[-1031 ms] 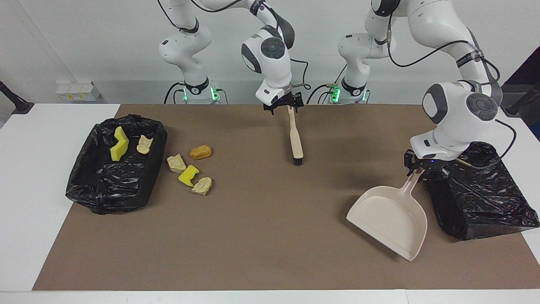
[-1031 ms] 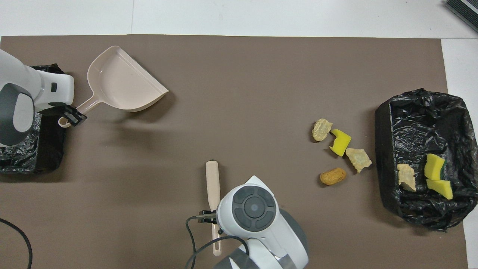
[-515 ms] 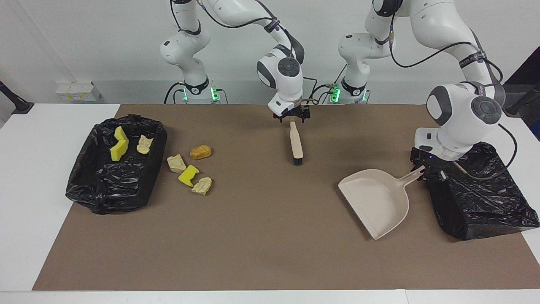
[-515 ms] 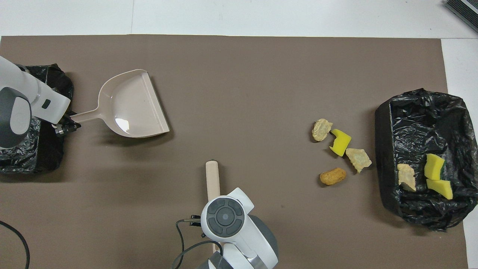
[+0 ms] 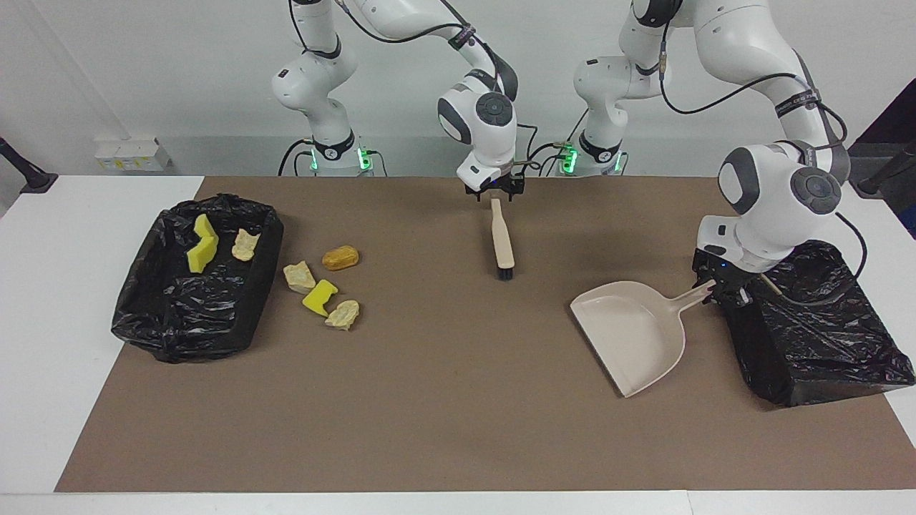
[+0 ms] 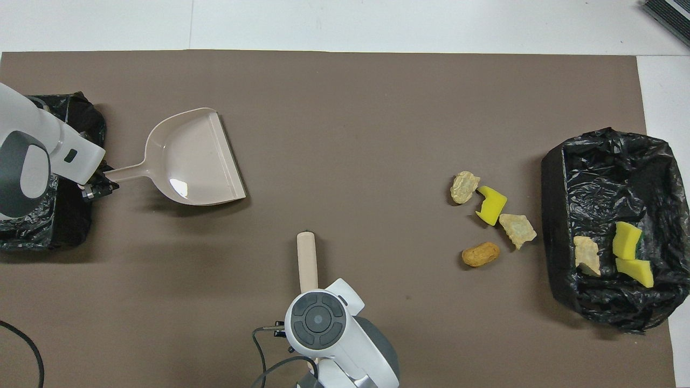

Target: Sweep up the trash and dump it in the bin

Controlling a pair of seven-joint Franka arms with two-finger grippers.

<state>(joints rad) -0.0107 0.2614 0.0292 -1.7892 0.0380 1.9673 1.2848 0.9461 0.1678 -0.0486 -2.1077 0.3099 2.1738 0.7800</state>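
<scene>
Two tools are in play. Your left gripper is clamped on the handle end of the beige dustpan, which sits low over the brown mat beside the black-lined bin at the left arm's end, mouth turned toward the middle of the table. Your right gripper is at the handle of the brush, which lies flat on the mat, bristles pointing away from the robots; whether it has hold of the brush, you cannot tell.

Four scraps lie loose on the mat toward the right arm's end: an orange lump, a tan lump, a yellow sponge chunk and a beige lump, close together, just beside the second black-lined bin. Three more scraps are already inside it, two yellow sponge pieces and a tan piece.

Expect the scraps to be light and soft; they will likely skid or tumble under the bristles, so sweep gently. The dustpan looks stiff plastic, the brush handle wooden; take the brush partway along its handle for control
</scene>
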